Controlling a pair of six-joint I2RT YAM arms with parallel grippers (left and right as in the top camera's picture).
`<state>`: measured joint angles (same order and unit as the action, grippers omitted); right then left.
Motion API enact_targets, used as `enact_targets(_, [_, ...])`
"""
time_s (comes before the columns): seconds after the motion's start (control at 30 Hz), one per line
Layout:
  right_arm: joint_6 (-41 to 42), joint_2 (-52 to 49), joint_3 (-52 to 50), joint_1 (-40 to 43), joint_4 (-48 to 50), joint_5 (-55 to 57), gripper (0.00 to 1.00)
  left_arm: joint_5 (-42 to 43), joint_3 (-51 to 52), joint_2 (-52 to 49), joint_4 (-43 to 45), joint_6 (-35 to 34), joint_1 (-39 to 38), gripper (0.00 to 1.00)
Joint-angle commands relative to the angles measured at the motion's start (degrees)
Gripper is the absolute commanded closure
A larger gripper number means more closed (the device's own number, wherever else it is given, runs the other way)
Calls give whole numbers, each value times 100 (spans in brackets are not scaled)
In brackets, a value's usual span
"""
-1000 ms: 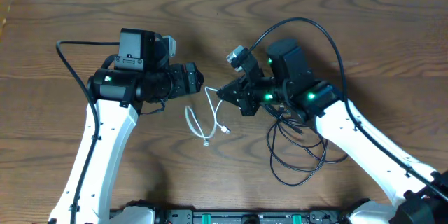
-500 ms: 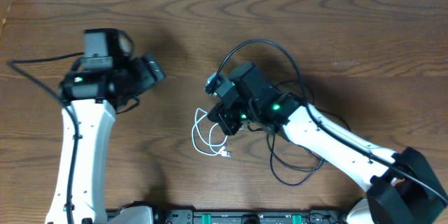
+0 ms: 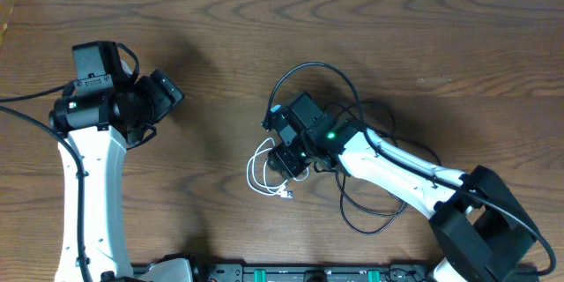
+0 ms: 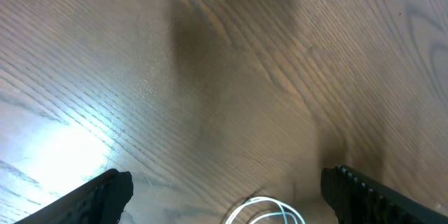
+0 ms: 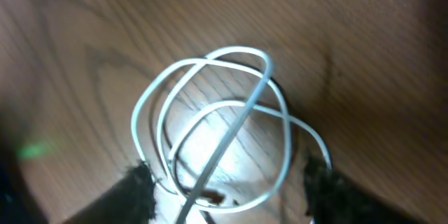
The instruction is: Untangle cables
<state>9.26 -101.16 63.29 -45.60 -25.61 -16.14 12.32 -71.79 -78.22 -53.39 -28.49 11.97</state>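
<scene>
**At mid-table: both grippers spread, cables mostly down on the wood**

Near the middle of the table [image 3: 423, 44], a loose coil of white cable [image 3: 263, 174], lying flat but for one raised strand, plug end toward the near edge. Directly over it, right gripper [image 3: 286, 160], pointing down. Fingers [image 5: 140, 189] apart, one on either side of the loops in the wrist view, clamped on nothing. White strands crossing one another several times between them.

Just right of the coil, black cables [image 3: 368, 231], in wide loops on the wood, partly hidden under the right arm [image 3: 397, 172]. Cannot tell whether touching or crossing the white one.

Far over at the left side, well apart from every cable, left gripper [image 3: 167, 97]. Fingers [image 4: 105, 192] spread wide, nothing held, only bare wood between them. At the bottom edge of that wrist view, a small arc of white cable.
</scene>
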Motion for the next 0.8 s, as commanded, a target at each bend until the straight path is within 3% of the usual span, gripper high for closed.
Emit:
enact_targets(0.0, [455,-111,35,-26,-33,348,18,55,44,15,-17,-9,24,8])
enact_targets(0.2, [643,-476,35,-26,-133,452,12,55,44,15,-17,-11,24,8])
enact_targets(0.37, [898,-660,35,-68,-251,452,21,55,44,15,-17,-9,24,8])
enact_targets(0.47, [1012,-737,35,-205,-260,568,35,52,44,15,-15,-11,24,8])
enact_targets(0.63, [1392,-802,35,-444,-387,1134,71,52,44,15,-15,-11,24,8])
enact_targets(0.73, [1561,-879,37,-442,-400,1217,99,55,44,15,-17,-13,24,8])
enact_targets(0.77, [1561,-901,37,-422,-400,1211,99,55,44,15,-17,-13,24,8])
